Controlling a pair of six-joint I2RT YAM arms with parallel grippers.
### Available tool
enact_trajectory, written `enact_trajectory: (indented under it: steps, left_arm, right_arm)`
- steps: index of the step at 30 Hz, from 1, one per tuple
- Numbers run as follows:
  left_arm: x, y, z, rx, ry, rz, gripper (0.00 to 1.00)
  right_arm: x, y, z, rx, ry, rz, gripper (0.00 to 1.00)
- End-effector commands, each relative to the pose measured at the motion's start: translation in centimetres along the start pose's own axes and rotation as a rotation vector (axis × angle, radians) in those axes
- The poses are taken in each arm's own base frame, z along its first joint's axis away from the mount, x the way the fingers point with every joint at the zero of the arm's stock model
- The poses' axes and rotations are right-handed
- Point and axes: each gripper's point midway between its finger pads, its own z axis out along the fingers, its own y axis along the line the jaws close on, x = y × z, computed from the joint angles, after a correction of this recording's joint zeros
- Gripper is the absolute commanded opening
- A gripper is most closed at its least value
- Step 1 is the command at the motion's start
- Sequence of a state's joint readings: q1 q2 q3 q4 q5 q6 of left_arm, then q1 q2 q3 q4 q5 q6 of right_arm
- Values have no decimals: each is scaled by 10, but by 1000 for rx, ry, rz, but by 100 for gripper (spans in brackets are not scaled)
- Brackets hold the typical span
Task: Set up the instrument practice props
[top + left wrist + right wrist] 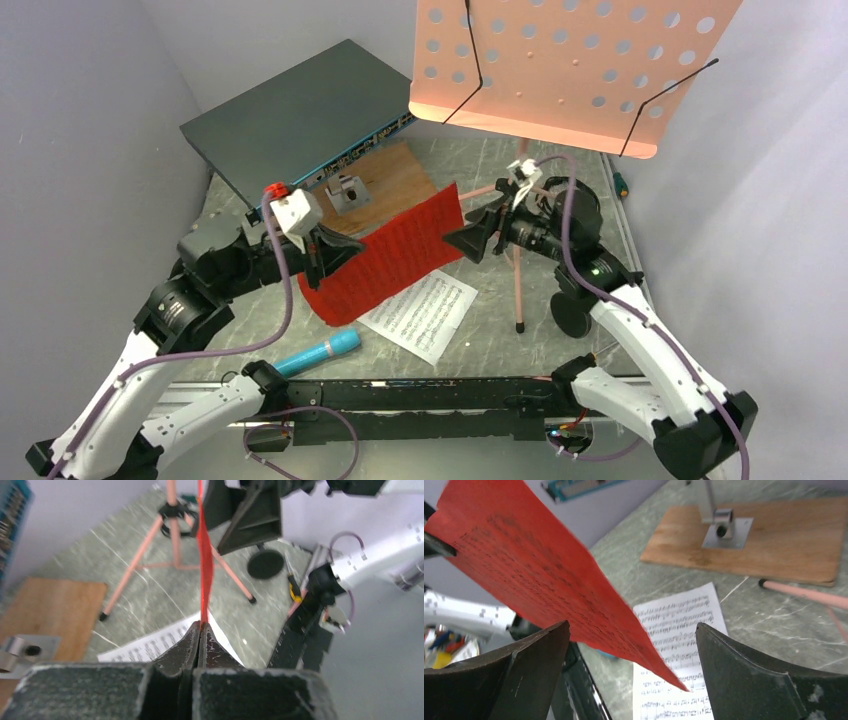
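My left gripper [325,250] [201,625] is shut on the edge of a red sheet-music page [390,258] [205,570] [534,570] and holds it in the air above the table. My right gripper [470,235] [632,625] stands open at the page's far corner, which hangs between its fingers untouched. A white sheet-music page [420,312] [679,625] lies flat below. The salmon-pink perforated music stand [570,70] rises at the back right on its tripod legs [172,545]. A cyan-blue microphone [320,352] lies near the front edge. The black round-base mic stand [572,312] [265,563] sits by the right arm.
A dark grey network switch [300,115] lies at the back left. In front of it lies a wooden board [395,175] [774,535] with a small metal bracket [348,190]. Grey walls close in on both sides. A black rail [420,395] runs along the near edge.
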State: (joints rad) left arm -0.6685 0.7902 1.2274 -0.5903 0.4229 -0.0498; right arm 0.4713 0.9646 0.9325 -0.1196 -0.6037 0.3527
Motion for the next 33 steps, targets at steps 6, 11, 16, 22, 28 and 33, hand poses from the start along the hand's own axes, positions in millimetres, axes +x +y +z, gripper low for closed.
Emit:
enact_trajectory:
  steps: [6, 11, 16, 22, 28, 33]
  left_arm:
    - [-109, 11, -18, -97, -528, -64, 0]
    - [-136, 4, -19, -41, -645, -89, 0]
    - [-151, 0, -21, 5, -727, -114, 0]
    - [-158, -8, -24, 55, -768, -144, 0]
    - [-156, -9, -23, 82, -792, -175, 0]
    - [-149, -6, -23, 72, -805, -198, 0]
  right_arm:
    - [-78, 18, -30, 54, -360, 92, 100]
    - [-83, 35, -25, -71, -383, 163, 100]
    - [-87, 54, -21, -232, -406, 247, 100]
    - [-94, 62, -21, -285, -431, 242, 99]
    - [-102, 81, -32, -402, -486, 237, 86]
    - [-105, 82, -39, -417, -540, 250, 57]
